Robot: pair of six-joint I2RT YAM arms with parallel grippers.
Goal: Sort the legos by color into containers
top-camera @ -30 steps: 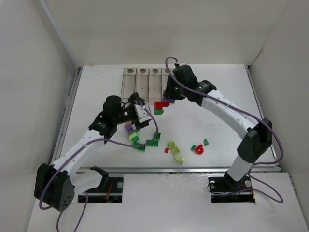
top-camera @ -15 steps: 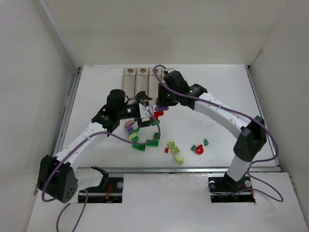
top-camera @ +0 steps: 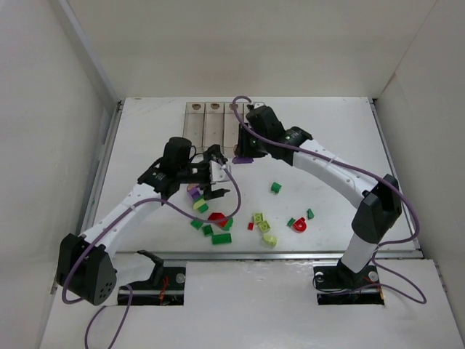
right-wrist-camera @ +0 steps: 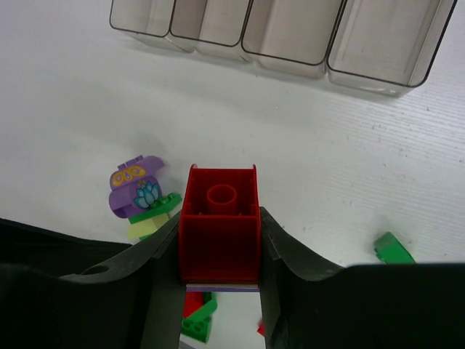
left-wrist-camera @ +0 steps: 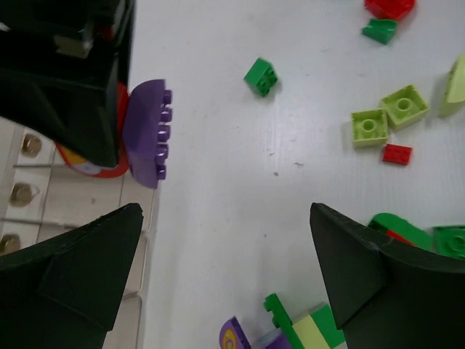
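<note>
The right hand point(right-wrist-camera: 220, 251) is clenched on a red brick point(right-wrist-camera: 219, 218), and a purple brick point(left-wrist-camera: 147, 131) sits against that brick. The containers point(right-wrist-camera: 290, 40) lie ahead of this hand on the surface point(right-wrist-camera: 349, 160). The left hand point(left-wrist-camera: 225, 276) is released, its fingers spread wide above the surface. Loose legos point(top-camera: 220, 238) lie beneath and beside it. One green brick point(left-wrist-camera: 260, 76) lies ahead of it, apart from the others.
</note>
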